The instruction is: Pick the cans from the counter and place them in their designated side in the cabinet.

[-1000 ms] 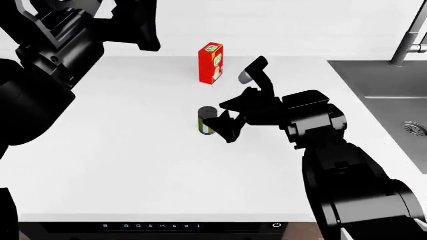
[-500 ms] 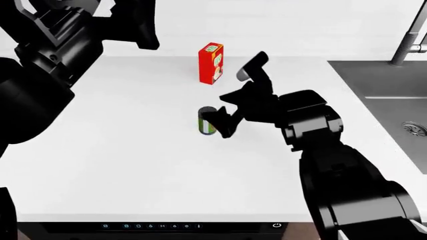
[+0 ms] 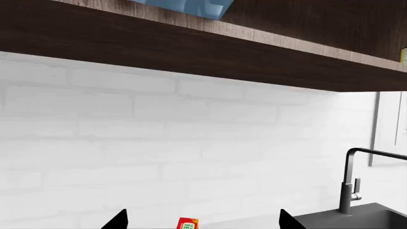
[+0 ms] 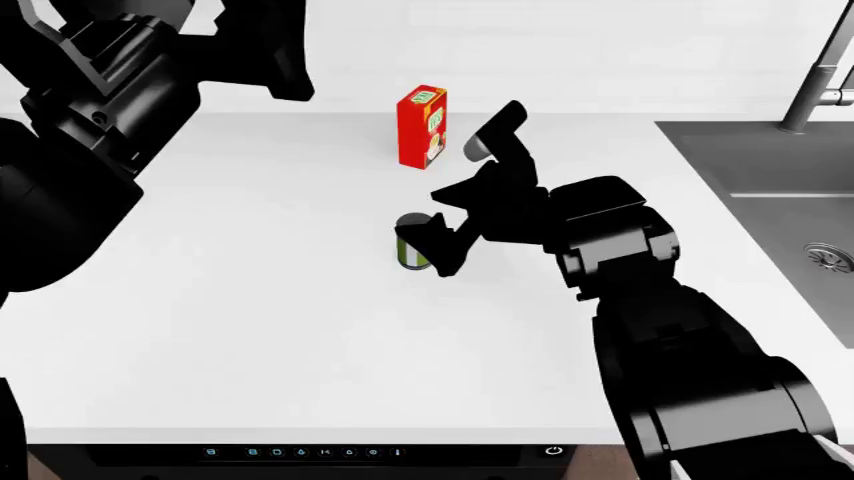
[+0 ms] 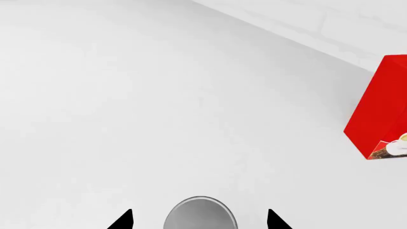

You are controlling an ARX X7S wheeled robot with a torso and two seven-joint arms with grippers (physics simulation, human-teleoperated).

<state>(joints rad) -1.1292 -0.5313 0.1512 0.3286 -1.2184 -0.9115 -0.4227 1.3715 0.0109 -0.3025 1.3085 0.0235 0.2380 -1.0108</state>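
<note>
The right claw (image 4: 430, 243) is spread wide, its two fingertips flanking the can (image 4: 411, 245) without touching it, as the right wrist view shows the grey lid (image 5: 200, 213) centred in the gap between the tips. The can stands upright on the white bench (image 4: 267, 300). A red tea box (image 4: 422, 127) stands farther out beyond the claw, well apart. The left claw (image 3: 201, 220) is raised facing the brick wall (image 3: 159, 157) beneath a dark wooden shelf (image 3: 190, 52), its tips spread with nothing between them.
</note>
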